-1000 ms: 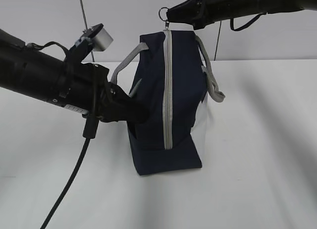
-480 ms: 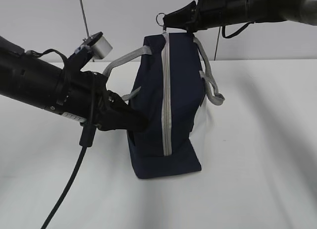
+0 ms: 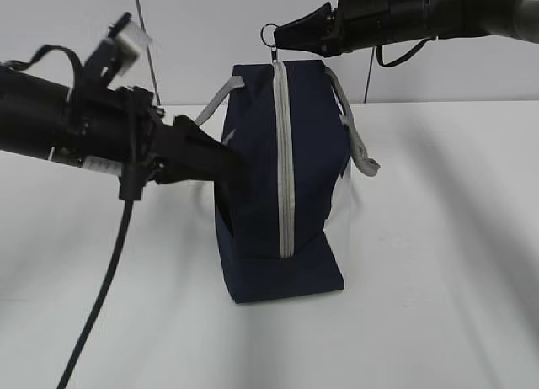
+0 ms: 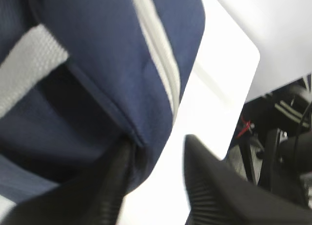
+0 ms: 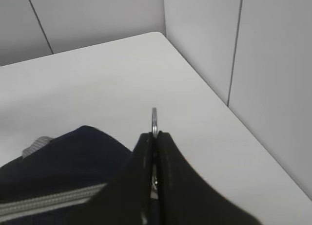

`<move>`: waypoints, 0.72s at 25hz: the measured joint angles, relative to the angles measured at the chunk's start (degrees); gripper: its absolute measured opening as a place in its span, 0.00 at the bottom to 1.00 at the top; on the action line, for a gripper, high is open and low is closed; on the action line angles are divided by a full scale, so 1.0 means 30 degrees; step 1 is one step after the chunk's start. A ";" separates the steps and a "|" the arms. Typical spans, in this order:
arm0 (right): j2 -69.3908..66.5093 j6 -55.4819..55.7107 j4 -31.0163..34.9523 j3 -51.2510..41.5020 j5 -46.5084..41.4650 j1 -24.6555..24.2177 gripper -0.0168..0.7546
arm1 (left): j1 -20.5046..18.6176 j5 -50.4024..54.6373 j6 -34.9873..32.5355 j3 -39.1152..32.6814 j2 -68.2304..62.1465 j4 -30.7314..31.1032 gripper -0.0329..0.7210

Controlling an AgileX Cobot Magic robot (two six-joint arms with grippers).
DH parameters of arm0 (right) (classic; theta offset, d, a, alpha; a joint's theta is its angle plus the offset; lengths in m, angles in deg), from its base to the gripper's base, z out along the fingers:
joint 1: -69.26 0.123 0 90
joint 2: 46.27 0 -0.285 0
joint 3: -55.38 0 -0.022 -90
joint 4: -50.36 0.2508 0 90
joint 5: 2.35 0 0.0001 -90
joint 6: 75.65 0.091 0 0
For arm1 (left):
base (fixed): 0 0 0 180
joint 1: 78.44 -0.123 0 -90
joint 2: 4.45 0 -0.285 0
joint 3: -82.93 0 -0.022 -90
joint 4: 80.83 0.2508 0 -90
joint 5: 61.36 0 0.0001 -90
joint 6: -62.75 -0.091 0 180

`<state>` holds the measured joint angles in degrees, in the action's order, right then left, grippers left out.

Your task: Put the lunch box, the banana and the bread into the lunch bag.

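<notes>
Exterior view: the lunch bag (image 3: 282,178) stands upright on the white table (image 3: 438,237), zipped.

Left wrist view: left gripper (image 4: 155,178) parted, one finger seemingly against the bag's side.

Right wrist view: right gripper (image 5: 156,137) pinched tight on the zipper pull ring (image 5: 154,121).

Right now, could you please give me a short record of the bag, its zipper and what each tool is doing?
lunch bag: upright on the white table
zipper: closed along the visible side
zipper pull ring: pinched at the bag's top
right tool: shut on the pull ring
left tool: open, one finger against the bag's side
food items: none visible
</notes>
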<state>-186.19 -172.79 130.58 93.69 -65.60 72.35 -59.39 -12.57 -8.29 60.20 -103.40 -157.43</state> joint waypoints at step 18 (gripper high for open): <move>0.0000 -0.2080 -0.1154 0.0000 -0.1530 -0.0338 0.02 | -0.2147 -0.2310 0.7166 0.3681 -0.0469 0.0427 0.74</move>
<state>-186.19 -179.03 127.12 93.69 -70.19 71.34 -65.84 -19.50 13.21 71.24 -104.81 -156.15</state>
